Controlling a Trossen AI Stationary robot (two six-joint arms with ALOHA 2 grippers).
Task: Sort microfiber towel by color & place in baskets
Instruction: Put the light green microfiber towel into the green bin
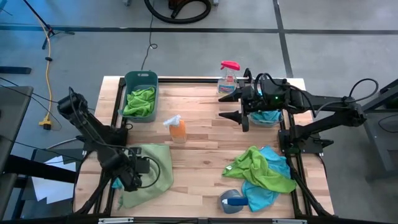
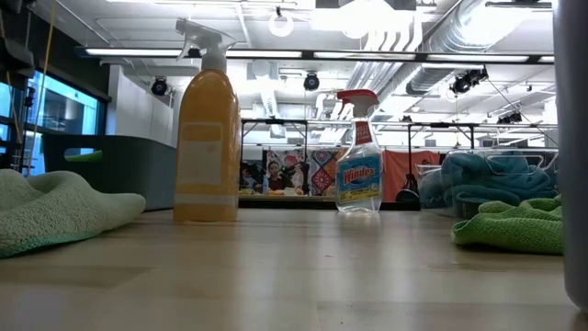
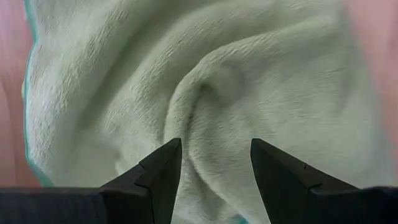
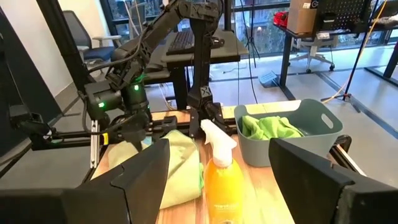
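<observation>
From above, the left gripper (image 1: 138, 169) sits low over a pale green towel (image 1: 152, 171) spread at the table's (image 1: 199, 140) near left corner. Only its wrist view shows the detail: 2 dark, wedge-shaped fingers (image 3: 163, 168) parted to a medium gap, with a raised fold of the fleecy towel (image 3: 211, 93) lying between the tips, not pinched.

The right gripper (image 1: 231, 106) hovers at the far right, fingers spread wide, just beside the clear basket (image 1: 268, 117), which holds blue cloth. In the overhead view that tub is mostly hidden under the arm; the low view shows it as a see-through wall (image 2: 514, 188) heaped with teal-blue cloth.

The green basket (image 1: 140, 94) stands at the far left, an opaque tub with bright green towel inside. The right wrist view adds its rounded rim and handle cut-outs (image 4: 289, 134).

An orange spray bottle (image 1: 176, 129) stands mid-table; the low view shows its white trigger and pale label (image 2: 207, 138). A clear Windex bottle (image 1: 227, 78) with a red trigger stands at the far edge by the right gripper.

A mixed pile (image 1: 261, 174) of bright green and blue towels lies crumpled near right, with a small grey-blue object (image 1: 233, 200) at its near edge that I cannot identify.
</observation>
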